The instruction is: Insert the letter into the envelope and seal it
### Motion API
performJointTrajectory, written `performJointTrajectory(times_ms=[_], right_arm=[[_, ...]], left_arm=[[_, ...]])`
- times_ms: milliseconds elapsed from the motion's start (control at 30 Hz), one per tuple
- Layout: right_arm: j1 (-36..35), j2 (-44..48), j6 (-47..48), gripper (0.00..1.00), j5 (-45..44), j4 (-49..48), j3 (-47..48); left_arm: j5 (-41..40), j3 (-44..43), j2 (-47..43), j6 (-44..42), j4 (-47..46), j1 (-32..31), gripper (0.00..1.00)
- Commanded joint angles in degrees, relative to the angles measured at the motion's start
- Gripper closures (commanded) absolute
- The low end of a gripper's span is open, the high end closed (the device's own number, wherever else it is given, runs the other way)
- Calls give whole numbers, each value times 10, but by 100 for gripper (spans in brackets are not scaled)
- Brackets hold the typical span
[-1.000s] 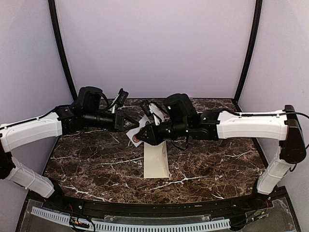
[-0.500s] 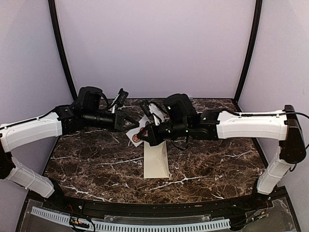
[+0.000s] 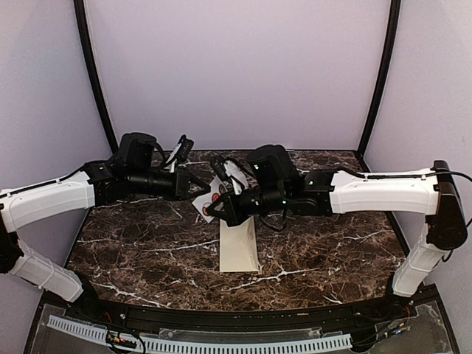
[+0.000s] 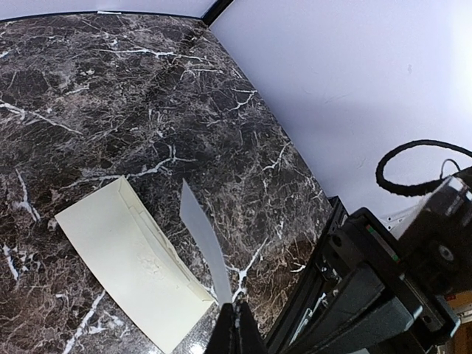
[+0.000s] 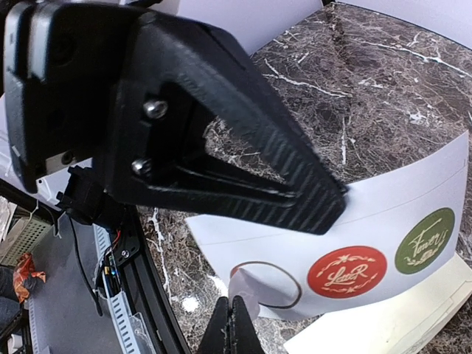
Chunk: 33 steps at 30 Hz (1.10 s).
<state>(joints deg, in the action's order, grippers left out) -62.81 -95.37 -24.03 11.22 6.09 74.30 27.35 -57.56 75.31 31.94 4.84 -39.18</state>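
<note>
The cream envelope (image 3: 240,243) lies flat on the marble table, flap side up; it also shows in the left wrist view (image 4: 133,265) and at the lower right of the right wrist view (image 5: 402,324). No letter is in sight. My left gripper (image 3: 200,193) is shut on a white sticker strip (image 5: 398,195) and holds it in the air above the envelope's far end; the strip appears edge-on in the left wrist view (image 4: 203,236). My right gripper (image 5: 231,308) is shut on the lifted edge of a round sticker (image 5: 269,287). A red sticker (image 5: 346,271) and a green sticker (image 5: 424,240) stay on the strip.
Dark marble table (image 3: 147,251) with lilac walls around it. A black rail (image 3: 221,317) runs along the near edge. Both arms meet over the table's far middle.
My right gripper has shifted slightly at the strip's end. The left arm and the envelope have not moved.
</note>
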Motion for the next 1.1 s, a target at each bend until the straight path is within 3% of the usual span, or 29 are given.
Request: performJointTrajectory(times_ms=[0,733,833,1067], right_arm=[[-13,-1,13,100,14,-17,23],[-31,28,12,100,0,-23,20],[-31,52,2,100,-23,-35,1],[-17,106,-9,100,-60,-57,-57]], left_arm=[[-23,14,-20,-6,9,7,100],[-47,50,-19,-24,8,34,100],[-83,99,-25,-20,5,70,100],[-63,263,-76,58,-120,158,100]])
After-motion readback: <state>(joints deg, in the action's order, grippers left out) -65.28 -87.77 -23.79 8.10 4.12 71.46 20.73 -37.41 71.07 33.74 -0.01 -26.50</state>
